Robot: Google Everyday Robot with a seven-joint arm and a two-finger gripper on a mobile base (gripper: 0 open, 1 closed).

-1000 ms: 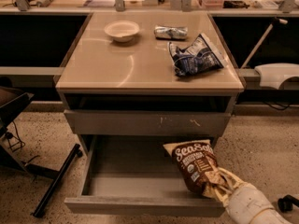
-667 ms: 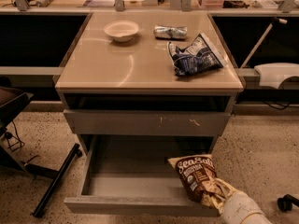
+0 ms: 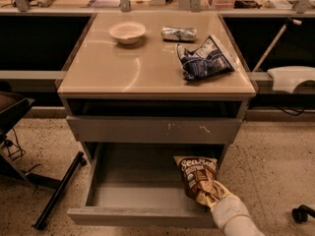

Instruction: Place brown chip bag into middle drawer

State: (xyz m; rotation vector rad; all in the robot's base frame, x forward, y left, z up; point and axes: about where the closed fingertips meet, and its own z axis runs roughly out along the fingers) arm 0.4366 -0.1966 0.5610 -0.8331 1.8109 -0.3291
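The brown chip bag [image 3: 198,178] stands tilted in the right part of the open middle drawer [image 3: 140,216], its top leaning toward the back. My gripper [image 3: 210,199] comes in from the bottom right on a white arm and is shut on the bag's lower end, over the drawer's front right corner. The bag hides the fingers. The grey inner floor of the drawer shows to the left of the bag.
Above the open drawer is a shut grey drawer front with pale scratch marks [image 3: 155,129]. On the tabletop [image 3: 123,68] are a white bowl [image 3: 127,32], a small silver packet [image 3: 178,33] and a blue-and-white chip bag [image 3: 204,59]. A black chair base [image 3: 54,195] stands at left.
The gripper and bag dipped toward the drawer's front right, then came back slightly up and to the left. The things on the tabletop have not moved.
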